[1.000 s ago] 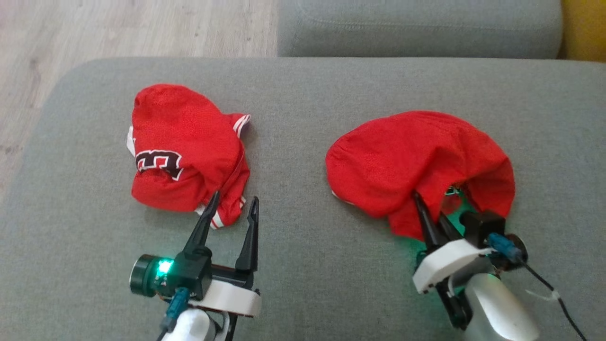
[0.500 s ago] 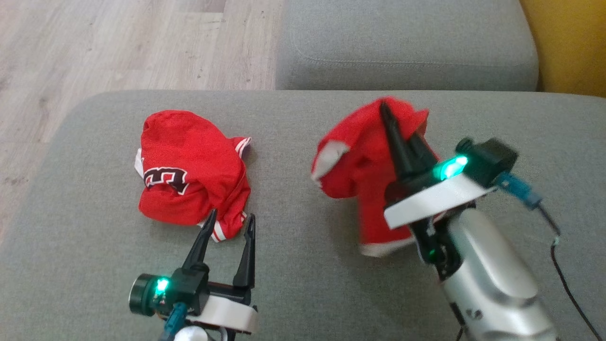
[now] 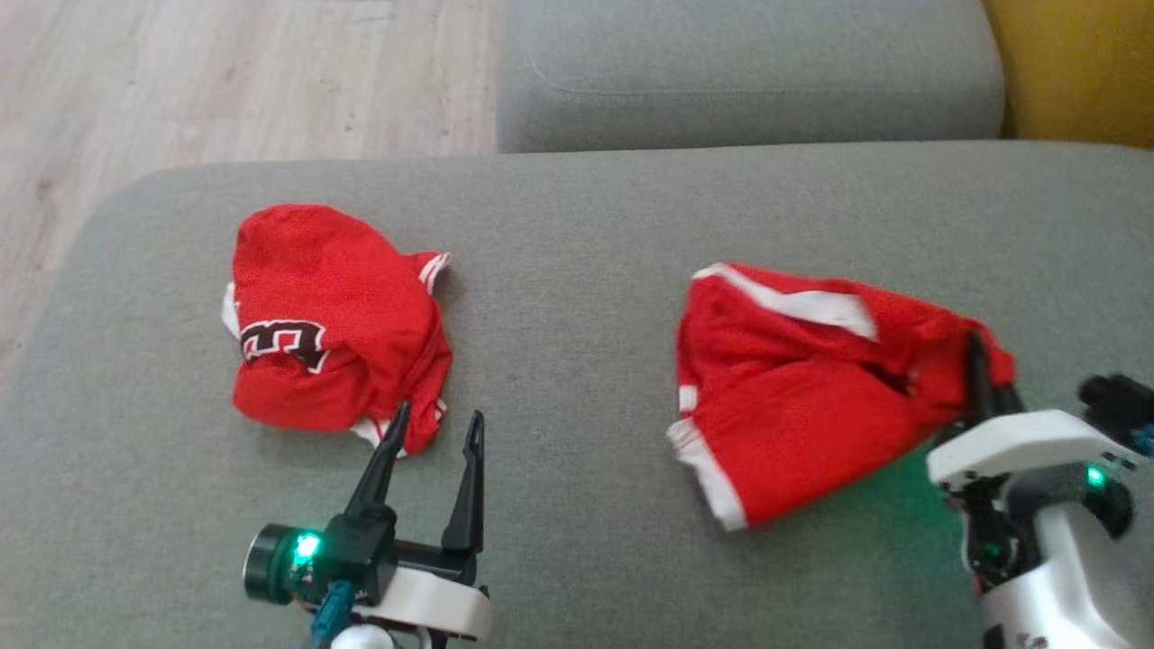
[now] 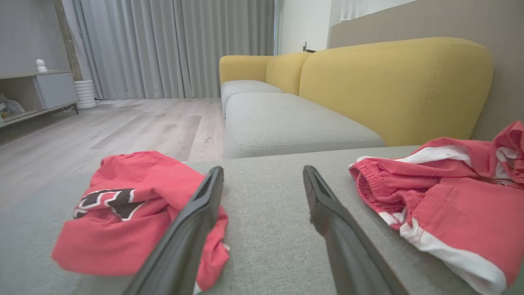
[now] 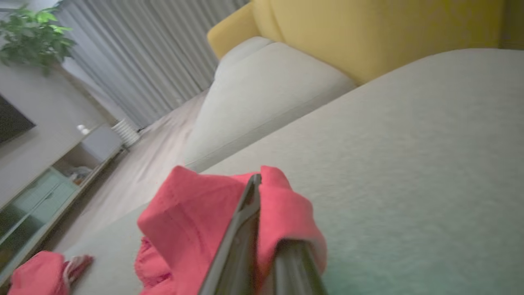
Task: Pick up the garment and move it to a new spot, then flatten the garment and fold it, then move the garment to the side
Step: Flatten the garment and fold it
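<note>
The garment [image 3: 793, 397], red shorts with white trim, lies spread on the right half of the grey cushion [image 3: 577, 225]. My right gripper [image 3: 978, 353] is shut on its right edge, with cloth bunched over the fingers [image 5: 245, 229]. In the right wrist view the red garment [image 5: 192, 217] wraps both sides of the shut gripper [image 5: 256, 182]. My left gripper [image 3: 437, 419] stands open just below a crumpled red jersey [image 3: 325, 315] with a black numeral, holding nothing. The left wrist view shows the left gripper [image 4: 262, 174] open, with the jersey [image 4: 135, 205] to its left and the shorts [image 4: 450, 192] to its right.
A second grey seat [image 3: 748, 72] adjoins the far edge. A yellow backrest [image 3: 1073, 63] rises at the far right. Wooden floor [image 3: 180, 72] lies beyond the cushion's rounded far-left corner. Bare cushion separates the two red pieces.
My right gripper lifted the garment off the cushion, carried it right and lowered it, so it now lies more spread out. The head camera shifted. The left gripper stayed put.
</note>
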Controlling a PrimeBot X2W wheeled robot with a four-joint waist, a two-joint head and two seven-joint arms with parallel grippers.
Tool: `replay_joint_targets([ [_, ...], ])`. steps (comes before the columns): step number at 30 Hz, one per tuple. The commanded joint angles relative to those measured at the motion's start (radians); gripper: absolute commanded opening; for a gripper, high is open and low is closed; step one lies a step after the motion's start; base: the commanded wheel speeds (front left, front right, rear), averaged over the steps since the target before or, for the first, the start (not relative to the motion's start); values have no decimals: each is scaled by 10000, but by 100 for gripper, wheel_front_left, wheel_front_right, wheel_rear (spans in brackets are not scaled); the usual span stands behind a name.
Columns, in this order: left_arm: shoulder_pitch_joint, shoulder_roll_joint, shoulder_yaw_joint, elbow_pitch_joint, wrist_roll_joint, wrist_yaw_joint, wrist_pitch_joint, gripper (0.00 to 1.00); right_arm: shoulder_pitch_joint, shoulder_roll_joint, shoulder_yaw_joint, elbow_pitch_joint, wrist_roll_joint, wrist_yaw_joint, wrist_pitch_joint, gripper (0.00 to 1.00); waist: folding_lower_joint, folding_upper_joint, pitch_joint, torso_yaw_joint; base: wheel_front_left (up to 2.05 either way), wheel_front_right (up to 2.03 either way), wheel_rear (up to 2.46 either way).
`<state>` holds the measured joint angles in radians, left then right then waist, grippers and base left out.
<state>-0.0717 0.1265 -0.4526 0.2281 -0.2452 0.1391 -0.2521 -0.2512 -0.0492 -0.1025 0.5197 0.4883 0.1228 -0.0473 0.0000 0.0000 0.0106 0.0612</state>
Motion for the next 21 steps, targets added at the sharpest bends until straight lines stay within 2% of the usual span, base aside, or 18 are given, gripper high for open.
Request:
replay_joint_targets([
  [1, -434, -47, 313, -268, 104, -71, -97, 100, -696, -10, -161, -128, -267, 79, -260, 0, 0, 0, 107, -108, 0, 0, 0],
  [7, -575, -100, 308, -234, 179, -124, -97, 100, -1260, -10, -1617, 860, -1186, 79, -524, 0, 0, 0, 287, -241, 0, 0, 0],
  [8, -593, -109, 318, -232, 190, -127, -97, 100, -1372, -10, -1964, 1075, -1412, 79, -545, 9, 0, 0, 306, -265, 0, 0, 0],
  [9, -606, -116, 330, -233, 198, -132, -97, 100, -1505, -10, -2274, 1248, -1598, 79, -594, 100, 0, 0, 331, -289, 0, 0, 0],
  [15, -634, -134, 441, -209, 232, -158, -97, 100, -2215, -10, -3149, 1884, -2056, 79, -990, 100, 0, 0, 417, -526, 0, 0, 0],
  [21, -676, -172, 521, -208, 278, -205, -97, 100, -2597, -10, -2392, 1709, -1206, 79, -1092, 100, 0, 0, 402, -853, 0, 0, 0],
])
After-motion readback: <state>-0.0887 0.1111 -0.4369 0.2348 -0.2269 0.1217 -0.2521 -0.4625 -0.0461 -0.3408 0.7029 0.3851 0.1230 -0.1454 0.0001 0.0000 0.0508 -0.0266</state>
